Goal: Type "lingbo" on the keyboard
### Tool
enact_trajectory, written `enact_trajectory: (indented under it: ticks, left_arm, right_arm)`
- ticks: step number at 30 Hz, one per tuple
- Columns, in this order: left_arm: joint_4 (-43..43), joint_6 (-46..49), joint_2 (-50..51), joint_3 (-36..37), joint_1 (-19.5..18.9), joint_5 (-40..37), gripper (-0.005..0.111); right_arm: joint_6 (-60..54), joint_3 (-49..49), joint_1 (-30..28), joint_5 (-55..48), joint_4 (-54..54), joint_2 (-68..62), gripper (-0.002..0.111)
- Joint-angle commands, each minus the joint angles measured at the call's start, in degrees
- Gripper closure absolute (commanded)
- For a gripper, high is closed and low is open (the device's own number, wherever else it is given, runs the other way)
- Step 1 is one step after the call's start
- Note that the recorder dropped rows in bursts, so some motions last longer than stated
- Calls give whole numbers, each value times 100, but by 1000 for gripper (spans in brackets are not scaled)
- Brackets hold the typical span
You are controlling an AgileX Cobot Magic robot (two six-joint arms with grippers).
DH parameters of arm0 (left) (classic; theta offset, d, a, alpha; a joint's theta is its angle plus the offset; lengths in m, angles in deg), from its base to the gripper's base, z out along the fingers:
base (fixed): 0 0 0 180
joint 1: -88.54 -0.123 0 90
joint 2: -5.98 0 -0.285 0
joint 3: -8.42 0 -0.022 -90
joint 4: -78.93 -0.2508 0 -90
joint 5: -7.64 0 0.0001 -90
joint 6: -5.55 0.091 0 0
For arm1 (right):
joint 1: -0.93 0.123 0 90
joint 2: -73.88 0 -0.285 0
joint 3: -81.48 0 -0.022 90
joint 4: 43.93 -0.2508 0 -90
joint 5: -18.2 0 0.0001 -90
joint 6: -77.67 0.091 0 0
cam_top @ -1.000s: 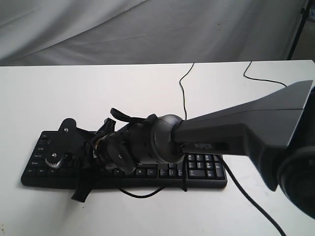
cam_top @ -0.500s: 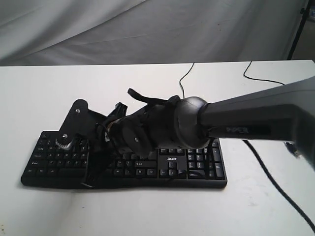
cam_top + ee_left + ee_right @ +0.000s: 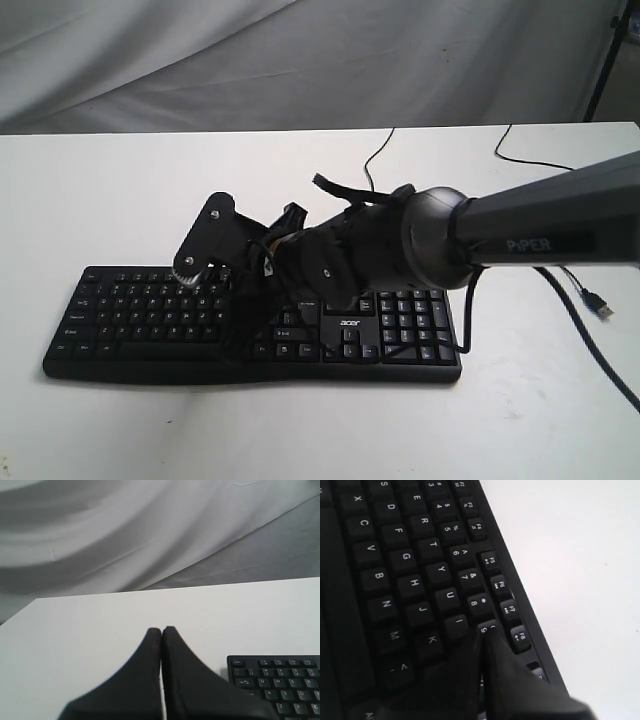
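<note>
Over the last second the right hand point(image 3: 238, 338) has travelled to the right along the keyboard point(image 3: 130, 320), from over its left end to over its middle, and has risen further from the keys. Its dark mounting plate point(image 3: 205, 238) now sits higher and further right. The left block of keys, covered before, is in plain sight, and so is the white acer logo point(image 3: 347, 324). The right arm point(image 3: 540, 230), earlier a broad wedge slanting down across the frame, now lies as a slimmer, nearly level bar. A USB plug point(image 3: 597, 300), hidden a second ago, shows on the desk point(image 3: 80, 190).
</note>
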Motion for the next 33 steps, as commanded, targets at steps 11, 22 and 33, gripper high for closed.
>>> enact_trajectory:
  ticks: [11, 22, 33]
  left_arm:
    - [3, -16, 18, 29, 22, 24, 106]
    - [3, -16, 18, 29, 22, 24, 106]
    - [3, -16, 18, 29, 22, 24, 106]
  right_arm:
    - [-170, -24, -45, 405, 55, -189, 108]
    - [-170, -24, -10, 485, 55, -243, 108]
    - [-159, -24, 42, 443, 55, -243, 108]
